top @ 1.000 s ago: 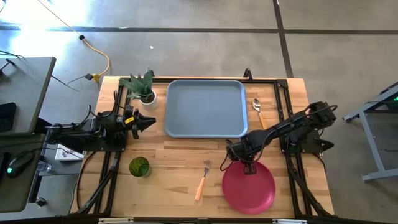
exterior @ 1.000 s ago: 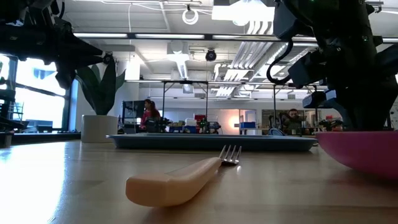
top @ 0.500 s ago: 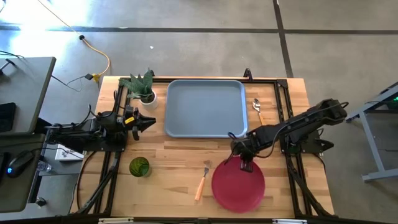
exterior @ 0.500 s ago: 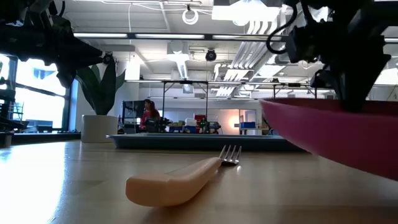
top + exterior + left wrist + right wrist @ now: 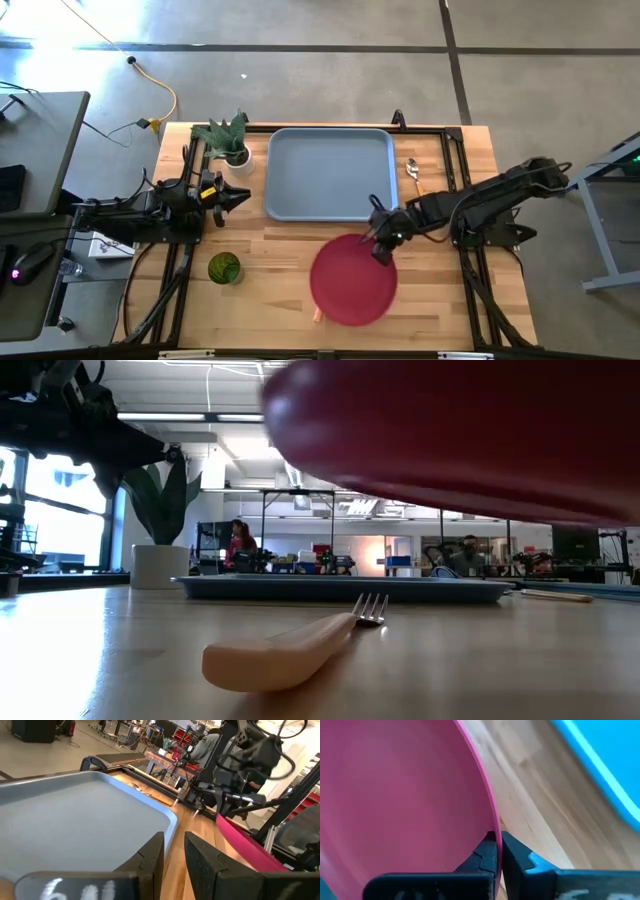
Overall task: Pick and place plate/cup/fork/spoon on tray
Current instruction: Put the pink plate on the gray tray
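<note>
Up and across goes the plate point(image 5: 352, 281): a second ago it lay at the table's near right edge, now it hangs in the air toward the middle, pinched by its rim in the right gripper point(image 5: 381, 245), whose fingers point(image 5: 492, 851) are clamped tight on the pink edge. It now covers most of the fork point(image 5: 300, 645) from above, only a sliver of orange handle peeking out under its near rim, though the low view has the fork lying flat on the wood with the plate's red underside filling the picture's top. The tray point(image 5: 332, 173) sits just beyond the plate, bare. The spoon point(image 5: 415, 178) lies beside the tray's right rim, its handle partly cut off by the right arm. The cup point(image 5: 224, 267) stands on the near left, well apart from everything. The left gripper point(image 5: 236, 195) waits beside the tray's left rim, fingers point(image 5: 150, 862) a narrow gap apart, holding nothing.
</note>
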Robot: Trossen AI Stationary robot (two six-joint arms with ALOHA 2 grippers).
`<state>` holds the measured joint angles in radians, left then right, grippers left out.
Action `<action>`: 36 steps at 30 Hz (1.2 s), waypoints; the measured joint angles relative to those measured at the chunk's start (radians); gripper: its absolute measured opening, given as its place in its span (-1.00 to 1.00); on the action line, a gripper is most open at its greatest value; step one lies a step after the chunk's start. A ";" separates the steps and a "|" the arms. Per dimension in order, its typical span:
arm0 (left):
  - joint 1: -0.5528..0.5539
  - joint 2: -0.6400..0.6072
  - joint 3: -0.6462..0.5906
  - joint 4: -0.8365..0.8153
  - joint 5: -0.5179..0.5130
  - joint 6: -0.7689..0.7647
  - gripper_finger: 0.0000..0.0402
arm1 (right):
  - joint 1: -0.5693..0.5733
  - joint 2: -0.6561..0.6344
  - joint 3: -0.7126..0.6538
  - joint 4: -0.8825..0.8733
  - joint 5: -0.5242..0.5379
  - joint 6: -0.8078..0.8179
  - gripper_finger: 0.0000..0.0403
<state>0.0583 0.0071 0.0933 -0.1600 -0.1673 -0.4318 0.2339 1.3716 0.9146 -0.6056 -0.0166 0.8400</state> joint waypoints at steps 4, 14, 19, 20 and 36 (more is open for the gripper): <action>0.000 0.000 0.000 0.000 0.000 -0.001 -0.68 | -0.050 0.000 0.000 0.076 -0.001 0.066 -1.00; 0.000 0.000 0.000 0.000 0.000 -0.001 -0.68 | -0.237 0.000 0.000 0.200 0.076 0.182 -1.00; 0.000 0.000 0.000 0.000 0.000 -0.001 -0.68 | -0.341 0.000 0.000 0.280 0.104 0.185 -1.00; 0.000 0.000 0.000 0.000 0.000 -0.001 -0.68 | -0.362 0.000 0.000 0.302 0.114 0.184 -1.00; -0.001 0.000 0.000 0.000 0.045 -0.003 -0.68 | -0.731 0.000 0.000 0.360 0.040 -0.048 -1.00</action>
<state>0.0578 0.0071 0.0933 -0.1596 -0.1226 -0.4344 -0.4974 1.3716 0.9146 -0.2459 0.0235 0.7918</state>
